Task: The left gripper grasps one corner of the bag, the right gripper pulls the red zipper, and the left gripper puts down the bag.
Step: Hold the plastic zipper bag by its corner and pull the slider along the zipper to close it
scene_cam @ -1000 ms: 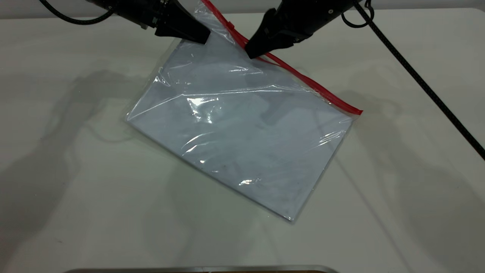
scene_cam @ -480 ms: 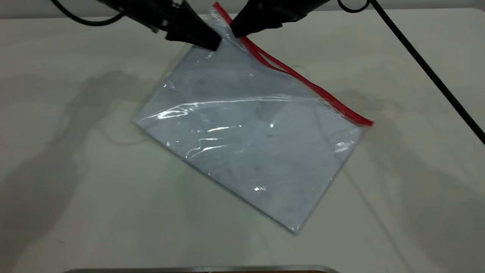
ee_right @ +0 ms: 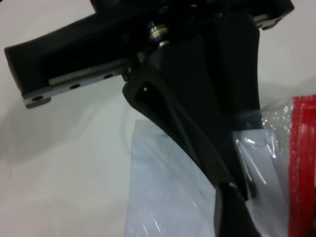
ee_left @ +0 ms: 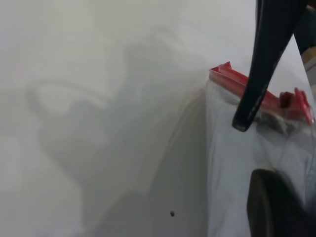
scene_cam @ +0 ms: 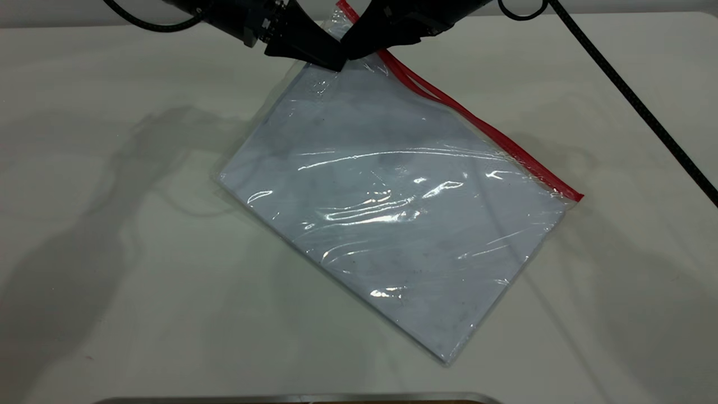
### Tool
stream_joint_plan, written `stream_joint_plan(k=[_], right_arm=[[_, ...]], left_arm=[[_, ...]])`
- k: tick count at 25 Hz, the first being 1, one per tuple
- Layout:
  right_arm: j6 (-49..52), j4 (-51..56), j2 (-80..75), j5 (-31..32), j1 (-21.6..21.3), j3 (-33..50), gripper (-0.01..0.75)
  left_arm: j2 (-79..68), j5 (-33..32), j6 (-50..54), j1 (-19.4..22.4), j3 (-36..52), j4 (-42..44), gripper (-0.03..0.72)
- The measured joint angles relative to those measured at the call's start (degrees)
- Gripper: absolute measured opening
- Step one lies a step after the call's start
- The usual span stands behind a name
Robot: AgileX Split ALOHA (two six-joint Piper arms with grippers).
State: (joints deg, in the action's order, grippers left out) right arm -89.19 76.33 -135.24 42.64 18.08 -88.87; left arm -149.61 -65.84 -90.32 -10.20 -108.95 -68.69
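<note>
Right now I have both grippers crowded at the far corner of the bag (scene_cam: 404,207), near the far edge of the white table (scene_cam: 112,280). My left gripper (scene_cam: 331,59) comes in from the left with its jaws closed on the clear plastic at that corner, lifting it off the table; in the left wrist view 1 finger (ee_left: 256,89) crosses in front of the crumpled red end and the plastic is pinched below it. My right gripper (scene_cam: 350,53) reaches in from the right and its tips meet the left one just beside the red zipper (scene_cam: 482,126); I cannot tell whether its jaws are parted or closed on anything.

From the exterior view the bag's long axis runs diagonally, from the raised far corner down toward the near right. The zipper spans the long edge facing the right arm, ending at the right-hand corner. Near the grippers the red strip looks split into 2 lines. The lower part slants down from the grip, white sheets showing through the glossy wrinkles.
</note>
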Motion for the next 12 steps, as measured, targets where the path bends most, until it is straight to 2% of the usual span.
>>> stream_joint_plan(k=[3, 8, 12], right_arm=[[0.0, -0.04, 0.0, 0.11, -0.41, 0.0, 0.354], [0.0, -0.91, 0.0, 0.11, -0.73, 0.0, 0.181], [0.0, -1.86, 0.0, 0.06, -0.73, 0.0, 0.073]], left_arm=[[0.0, 0.0, 0.15, 0.14, 0.0, 0.0, 0.053], [0.0, -0.24, 0.42, 0.88, 0.0, 0.0, 0.053], [0.0, -0.48, 0.49, 1.0, 0.0, 0.18, 0.053]])
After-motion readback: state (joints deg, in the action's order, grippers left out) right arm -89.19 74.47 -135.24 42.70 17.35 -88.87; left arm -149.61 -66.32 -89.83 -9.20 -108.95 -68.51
